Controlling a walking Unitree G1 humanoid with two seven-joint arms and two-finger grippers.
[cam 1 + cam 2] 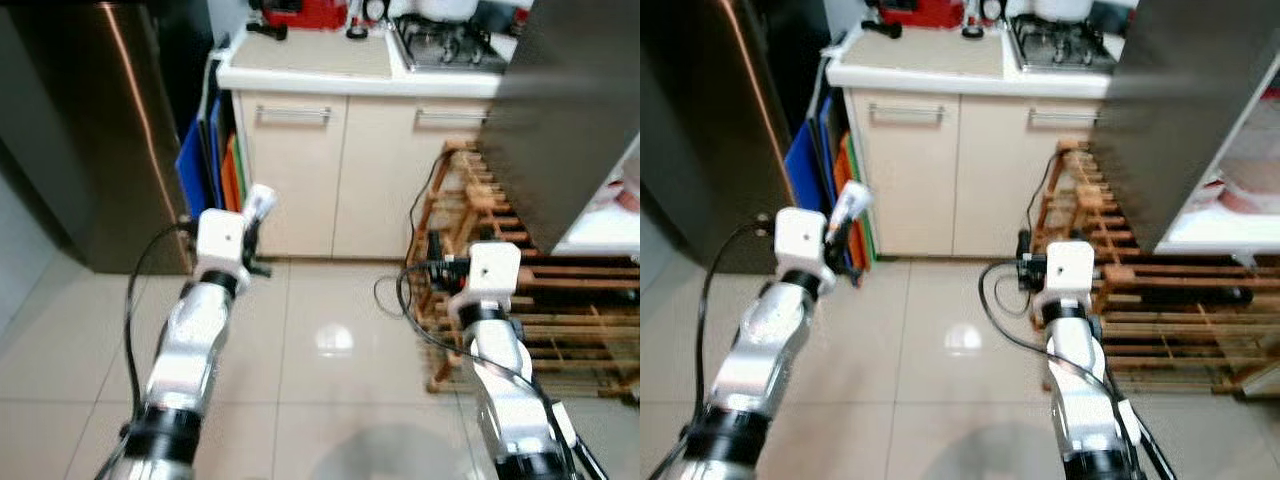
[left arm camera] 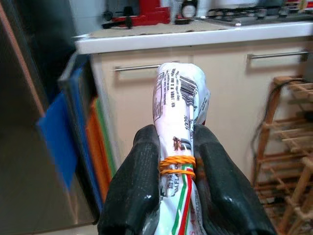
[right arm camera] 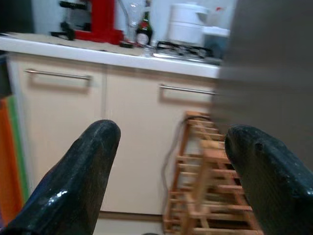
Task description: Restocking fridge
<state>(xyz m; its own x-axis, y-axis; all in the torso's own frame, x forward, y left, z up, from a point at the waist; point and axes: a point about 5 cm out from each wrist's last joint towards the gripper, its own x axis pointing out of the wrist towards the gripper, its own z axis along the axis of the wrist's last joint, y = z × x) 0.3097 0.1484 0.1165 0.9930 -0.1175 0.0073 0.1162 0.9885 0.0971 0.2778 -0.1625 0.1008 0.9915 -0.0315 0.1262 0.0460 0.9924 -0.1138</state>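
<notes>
— At the lower left of the head view, what does the left gripper [image 2: 176, 196] carry?

— A rolled packet [image 2: 178, 127] bound with orange rubber bands, clamped between its two fingers [image 2: 134, 191]. The right gripper [image 3: 168, 171] at lower right is spread wide, empty.

— So which step?

— Carrying, I judge; the packet isn't stocked yet. Beyond the arms lies tiled floor, a wooden rack [image 1: 530, 300] at right, then the cabinets and counter [image 1: 310, 60] at top.

— And the fridge?

— Its open door [image 1: 560, 110] at upper right shows a white shelf [image 1: 610, 225]. The next move calls for turning right and reaching the packet onto it.
</notes>
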